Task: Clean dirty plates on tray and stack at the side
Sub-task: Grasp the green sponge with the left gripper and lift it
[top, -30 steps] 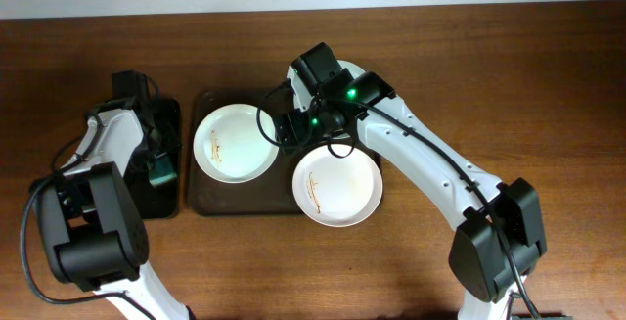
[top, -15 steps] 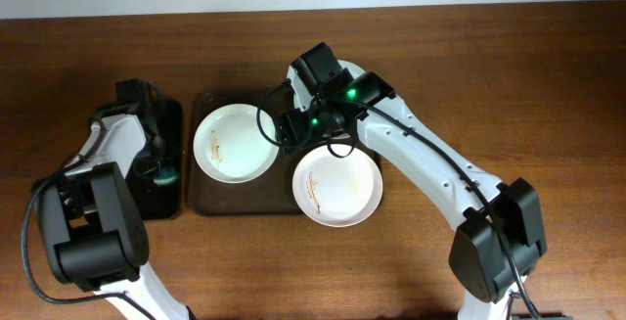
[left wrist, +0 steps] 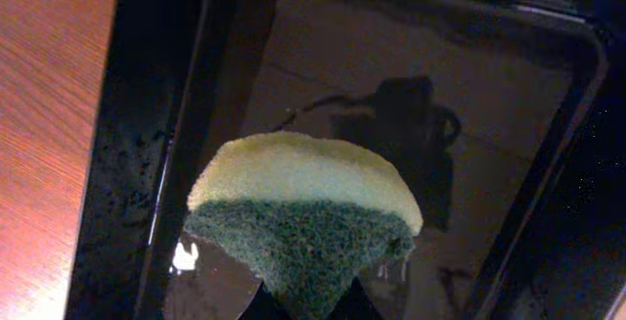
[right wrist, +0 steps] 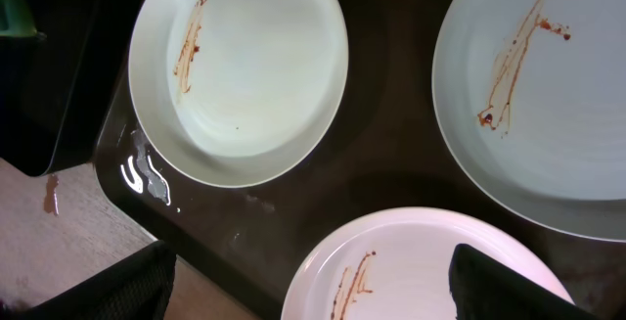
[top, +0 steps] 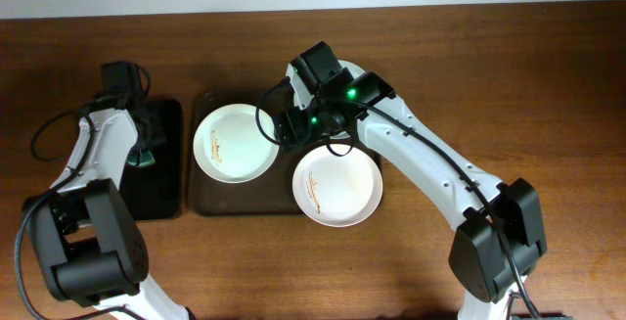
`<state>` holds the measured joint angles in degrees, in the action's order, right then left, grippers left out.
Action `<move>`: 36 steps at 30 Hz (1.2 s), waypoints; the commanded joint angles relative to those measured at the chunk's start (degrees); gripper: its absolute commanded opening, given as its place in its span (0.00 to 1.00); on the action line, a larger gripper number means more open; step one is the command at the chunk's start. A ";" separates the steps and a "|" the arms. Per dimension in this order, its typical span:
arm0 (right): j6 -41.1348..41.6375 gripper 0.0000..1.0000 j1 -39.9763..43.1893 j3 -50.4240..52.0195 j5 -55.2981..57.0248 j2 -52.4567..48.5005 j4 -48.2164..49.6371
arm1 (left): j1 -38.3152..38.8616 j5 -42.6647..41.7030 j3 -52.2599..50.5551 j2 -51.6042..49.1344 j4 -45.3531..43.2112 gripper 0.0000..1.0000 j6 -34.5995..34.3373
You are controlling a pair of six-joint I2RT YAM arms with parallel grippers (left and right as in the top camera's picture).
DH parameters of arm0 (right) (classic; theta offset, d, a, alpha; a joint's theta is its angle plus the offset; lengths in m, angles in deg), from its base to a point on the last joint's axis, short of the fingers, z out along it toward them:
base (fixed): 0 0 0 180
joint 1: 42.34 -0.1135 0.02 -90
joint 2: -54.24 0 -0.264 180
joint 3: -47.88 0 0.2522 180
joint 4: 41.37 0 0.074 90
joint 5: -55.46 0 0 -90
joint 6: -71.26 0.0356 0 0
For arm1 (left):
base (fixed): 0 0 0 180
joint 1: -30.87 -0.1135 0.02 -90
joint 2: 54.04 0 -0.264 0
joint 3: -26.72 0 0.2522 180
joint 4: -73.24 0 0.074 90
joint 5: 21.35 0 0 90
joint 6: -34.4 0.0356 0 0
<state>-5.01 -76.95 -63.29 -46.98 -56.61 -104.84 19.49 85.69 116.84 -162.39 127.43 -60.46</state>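
The dark brown tray (top: 207, 201) carries a cream plate (top: 235, 142) with a brown smear on its left. A second smeared plate (top: 337, 185) overhangs the tray's front right corner. The right wrist view shows three plates: upper left (right wrist: 238, 70), a pale mint one upper right (right wrist: 548, 95), and a white one below (right wrist: 430, 271). My right gripper (top: 311, 134) (right wrist: 313, 296) hangs open above that lower plate, holding nothing. My left gripper (top: 145, 152) (left wrist: 303, 308) is shut on a yellow-and-green sponge (left wrist: 303, 212) above the small black tray. In the overhead view the right arm hides the mint plate.
The small black tray (top: 164, 188) (left wrist: 548, 163) lies left of the brown tray, its glossy floor wet. Bare wooden table (top: 548, 85) stretches to the right and along the front. The two trays sit close together with a narrow gap.
My left gripper has shut on the sponge and lifted it, drawing back toward the far end of the black tray. The right arm and the plates have not moved.
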 commanded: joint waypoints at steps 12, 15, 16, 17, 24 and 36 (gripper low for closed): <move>0.09 0.90 0.11 -1.01 0.70 -0.17 -0.35 | -0.13 -5.84 -0.59 -3.23 6.45 0.51 -3.48; 0.09 0.90 0.11 -0.96 0.72 -0.17 -0.63 | -0.13 -6.32 -0.59 -5.20 9.16 0.49 -3.45; 0.09 0.90 0.11 -0.96 0.70 -0.17 -0.68 | -0.13 -6.29 -0.57 -5.20 9.14 0.53 -3.45; 0.07 0.90 0.11 -0.96 0.72 -0.17 -0.66 | -0.13 -6.32 -0.37 -5.20 9.18 0.65 -3.43; 0.09 0.90 0.11 -0.96 0.70 -0.17 -0.66 | -1.20 -4.11 10.01 -5.81 17.73 0.80 -1.90; 0.09 0.90 0.11 -0.96 0.70 -0.17 -0.90 | -3.10 -11.69 7.08 -10.21 14.27 0.58 1.86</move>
<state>-5.03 -76.95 -63.29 -46.98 -56.61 -105.72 16.50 73.76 124.12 -172.23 142.42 -58.72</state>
